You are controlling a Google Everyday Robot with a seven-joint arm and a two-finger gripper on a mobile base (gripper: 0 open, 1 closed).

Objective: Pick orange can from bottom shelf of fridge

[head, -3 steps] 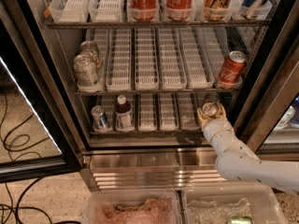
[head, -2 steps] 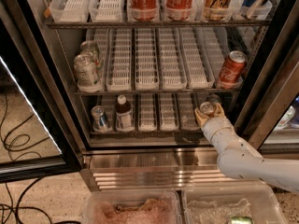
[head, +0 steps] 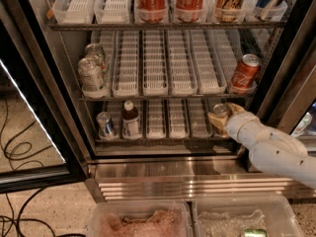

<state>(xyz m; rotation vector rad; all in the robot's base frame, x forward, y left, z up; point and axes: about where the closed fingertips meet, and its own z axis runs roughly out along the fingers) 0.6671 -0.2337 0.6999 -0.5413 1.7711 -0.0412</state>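
The fridge (head: 168, 180) stands open in the camera view. On the right end of the bottom shelf (head: 176, 118) my gripper (head: 223, 116) reaches in from the right on a white arm. Its tan fingers (head: 215, 120) sit on both sides of the orange can (head: 220, 109), which shows its silver top and stands about upright. The can's lower body is hidden behind the fingers. A second orange can is not in view.
A silver-blue can (head: 105, 124) and a dark bottle (head: 130, 120) stand at the bottom shelf's left. A red Coca-Cola can (head: 245, 72) is just above my gripper; silver cans (head: 92, 74) at middle left. Two plastic tubs (head: 139, 220) lie below. Cables (head: 19, 149) lie left.
My gripper has shifted slightly up and further in around the orange can, and the can's top now sits a little higher between the fingers. Nothing else moved.
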